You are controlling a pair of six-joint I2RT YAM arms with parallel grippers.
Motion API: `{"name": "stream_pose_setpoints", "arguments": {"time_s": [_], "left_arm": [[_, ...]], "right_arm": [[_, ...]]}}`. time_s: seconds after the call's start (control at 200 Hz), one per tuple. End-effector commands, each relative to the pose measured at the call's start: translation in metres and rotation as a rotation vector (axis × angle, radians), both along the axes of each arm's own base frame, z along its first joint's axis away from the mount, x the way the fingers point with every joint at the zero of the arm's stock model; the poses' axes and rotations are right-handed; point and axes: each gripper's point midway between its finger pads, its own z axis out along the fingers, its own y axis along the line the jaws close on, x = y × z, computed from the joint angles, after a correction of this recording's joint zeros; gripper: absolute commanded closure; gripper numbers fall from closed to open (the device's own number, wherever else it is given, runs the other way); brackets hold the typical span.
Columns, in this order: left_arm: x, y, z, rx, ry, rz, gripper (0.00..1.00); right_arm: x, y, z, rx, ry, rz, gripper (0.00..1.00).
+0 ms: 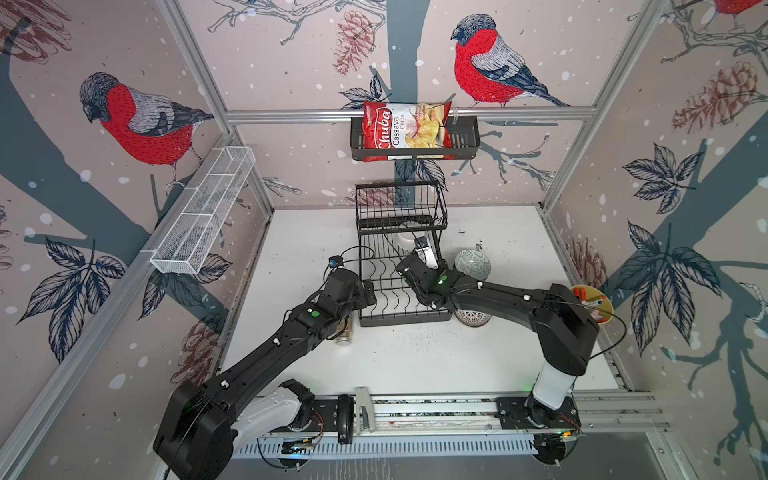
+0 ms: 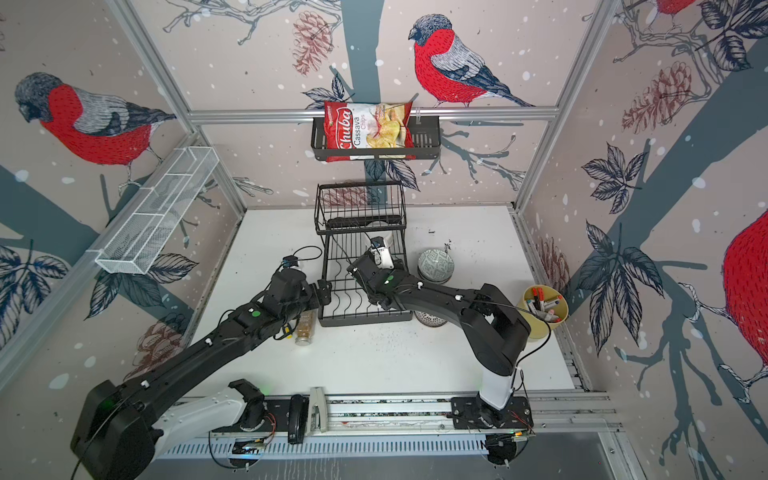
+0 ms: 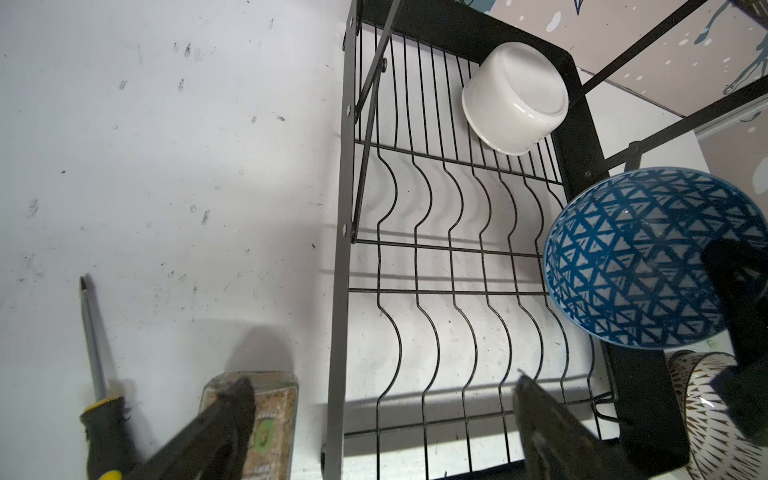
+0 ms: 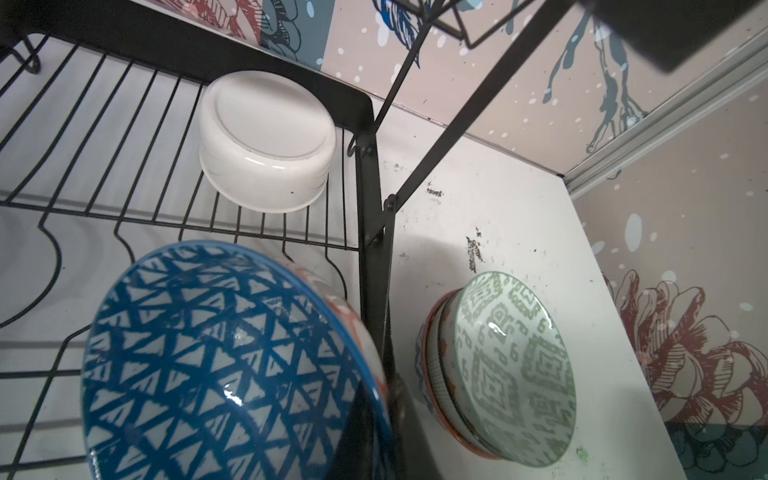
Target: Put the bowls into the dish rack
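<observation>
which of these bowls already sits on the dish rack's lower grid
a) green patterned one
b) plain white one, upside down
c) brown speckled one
b: the white bowl rests bottom up in a back corner of the dish rack, while the green patterned bowl is stacked on other bowls on the table beside it.

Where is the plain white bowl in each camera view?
Top view: white bowl in the dish rack, far end, under its top tier.
Top view: same spot.
Left wrist: upside down in the rack's far corner.
Right wrist: same corner, beyond the blue bowl.
Shared landmark: the rack's lower grid.
</observation>
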Motion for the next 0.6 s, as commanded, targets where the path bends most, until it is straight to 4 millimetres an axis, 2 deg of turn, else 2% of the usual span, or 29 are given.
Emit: {"name": "stream_pose_setpoints", "arguments": {"time_s": [0.0,0.595], "left_arm": [[0.005,-0.002,0.006,-0.013,-0.036,-0.009,0.04],[0.004,0.001,0.004,-0.017,-0.040,-0.004,0.04]], "right_arm": [[0.007,-0.001,0.015,-0.042,-0.067,-0.025,1.00],[0.022,0.009,0.025,-0.189,-0.135,-0.069,1.00]]}}
